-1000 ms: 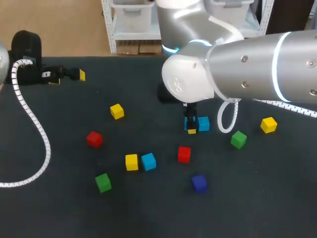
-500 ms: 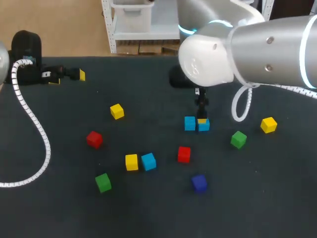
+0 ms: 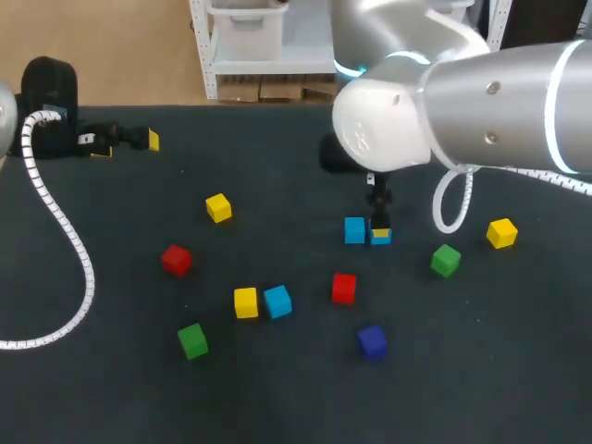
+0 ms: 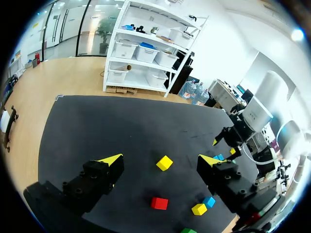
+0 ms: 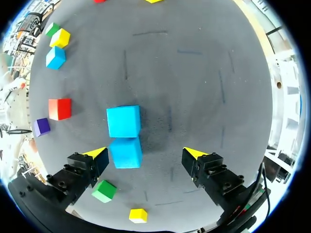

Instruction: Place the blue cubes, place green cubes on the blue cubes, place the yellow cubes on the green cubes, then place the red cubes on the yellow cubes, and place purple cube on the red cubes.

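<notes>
Two blue cubes (image 5: 123, 121) (image 5: 126, 152) lie side by side touching; the nearer one sits between the open fingers of my right gripper (image 5: 146, 154), close to one fingertip (image 5: 97, 154), with nothing gripping it. In the head view the pair (image 3: 354, 230) is mid-table under the right gripper (image 3: 379, 231). A third blue cube (image 3: 277, 301) lies beside a yellow cube (image 3: 246, 302). Green cubes (image 3: 193, 340) (image 3: 445, 260), red cubes (image 3: 176, 260) (image 3: 343, 288), yellow cubes (image 3: 218, 207) (image 3: 502, 233) and the purple cube (image 3: 372, 341) lie scattered. My left gripper (image 3: 127, 145) stands open and empty at the far left.
A white coiled cable (image 3: 65, 231) trails over the table's left side. The right arm's bulky body (image 3: 444, 102) hangs over the back right. In the left wrist view a yellow cube (image 4: 164, 163) and a red cube (image 4: 159, 203) lie well ahead of the left gripper (image 4: 160, 158).
My right gripper opened wide and let go of a blue cube beside the other one, shifting a little to the right. The left arm has stayed still.
</notes>
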`<control>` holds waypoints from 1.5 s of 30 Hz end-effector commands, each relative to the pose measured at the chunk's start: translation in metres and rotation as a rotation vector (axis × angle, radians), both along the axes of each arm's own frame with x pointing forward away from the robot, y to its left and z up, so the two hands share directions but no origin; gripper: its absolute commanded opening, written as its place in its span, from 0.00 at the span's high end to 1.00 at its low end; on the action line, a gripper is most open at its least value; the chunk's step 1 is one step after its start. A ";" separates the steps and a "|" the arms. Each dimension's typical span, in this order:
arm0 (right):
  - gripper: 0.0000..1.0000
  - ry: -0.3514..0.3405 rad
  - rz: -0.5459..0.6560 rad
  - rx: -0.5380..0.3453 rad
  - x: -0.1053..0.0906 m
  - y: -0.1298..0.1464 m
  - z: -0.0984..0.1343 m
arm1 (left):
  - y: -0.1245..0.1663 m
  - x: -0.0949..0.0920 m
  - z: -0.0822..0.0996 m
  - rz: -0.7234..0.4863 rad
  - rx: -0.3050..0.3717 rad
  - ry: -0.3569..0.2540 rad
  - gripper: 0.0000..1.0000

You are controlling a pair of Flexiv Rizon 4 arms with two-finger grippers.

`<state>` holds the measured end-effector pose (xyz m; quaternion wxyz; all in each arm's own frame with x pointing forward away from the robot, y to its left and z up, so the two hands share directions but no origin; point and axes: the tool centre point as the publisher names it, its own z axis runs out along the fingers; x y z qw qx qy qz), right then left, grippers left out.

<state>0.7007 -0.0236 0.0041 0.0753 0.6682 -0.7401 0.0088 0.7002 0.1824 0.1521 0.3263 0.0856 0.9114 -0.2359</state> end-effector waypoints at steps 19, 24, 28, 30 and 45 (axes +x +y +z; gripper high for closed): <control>0.00 0.010 -0.012 0.016 0.005 0.003 -0.006 | 0.002 0.000 -0.001 -0.006 -0.009 -0.006 0.00; 0.00 0.017 -0.017 0.044 0.005 0.003 -0.002 | 0.002 0.000 -0.001 -0.006 -0.009 -0.006 0.00; 0.00 0.020 -0.027 0.089 0.004 0.001 0.005 | 0.002 0.000 -0.001 -0.006 -0.009 -0.006 0.00; 0.00 0.015 -0.033 0.099 0.004 -0.001 0.009 | 0.002 0.000 -0.001 -0.006 -0.009 -0.006 0.00; 0.00 -0.053 -0.102 0.301 0.003 -0.039 0.056 | 0.002 0.000 -0.001 -0.006 -0.009 -0.006 0.00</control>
